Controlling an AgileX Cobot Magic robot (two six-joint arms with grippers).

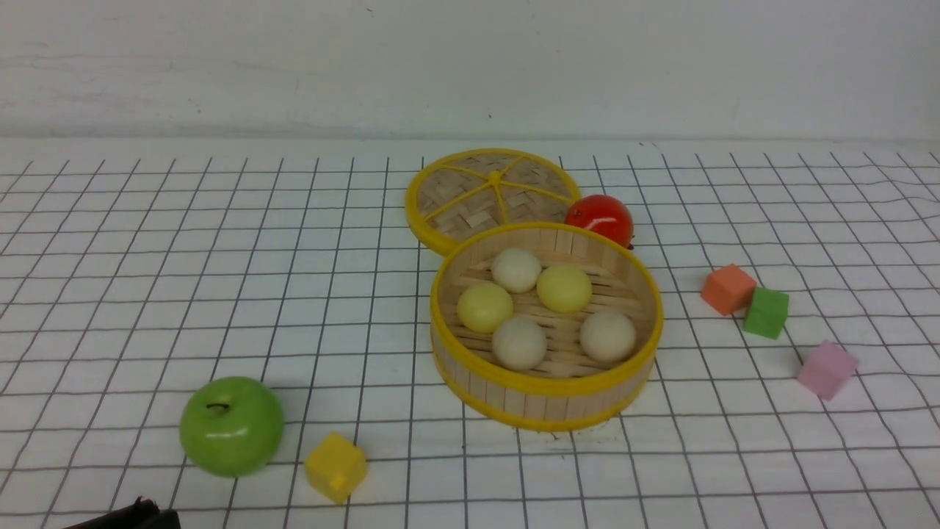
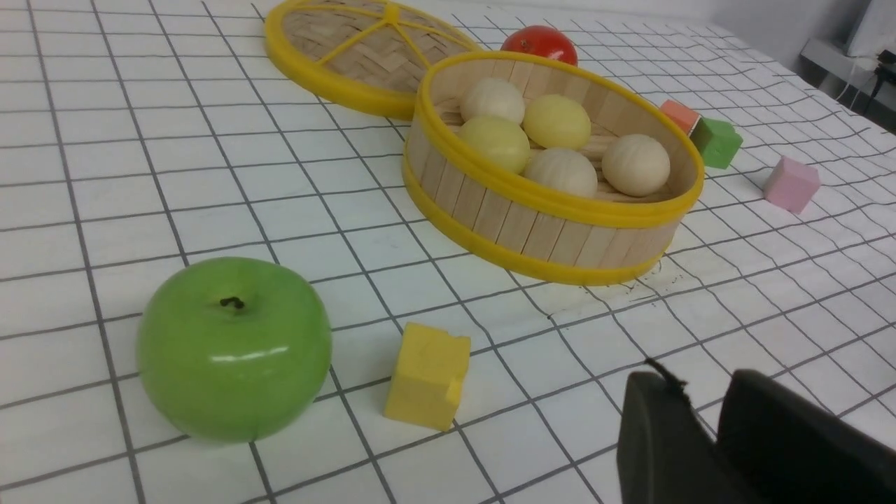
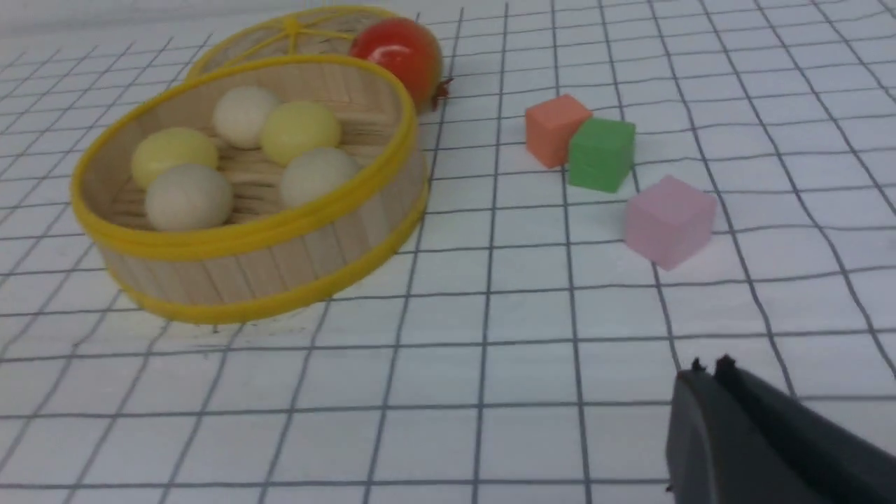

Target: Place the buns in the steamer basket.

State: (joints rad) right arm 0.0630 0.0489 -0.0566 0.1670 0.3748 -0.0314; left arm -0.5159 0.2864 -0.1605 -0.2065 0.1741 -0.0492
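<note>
Left gripper (image 2: pixel 707 413) cropped, jaws slightly apart, empty; right gripper (image 3: pixel 707 378) cropped, jaws together. Five buns (image 1: pixel 547 308), three cream, two yellow, sit inside steamer basket (image 1: pixel 543 397).

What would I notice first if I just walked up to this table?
Probably the big steamer basket in the middle, with five buns sitting inside it. Its flat lid lies just behind, beside a shiny red fruit. Near the front left sits a bright green apple next to a yellow cube.
</note>
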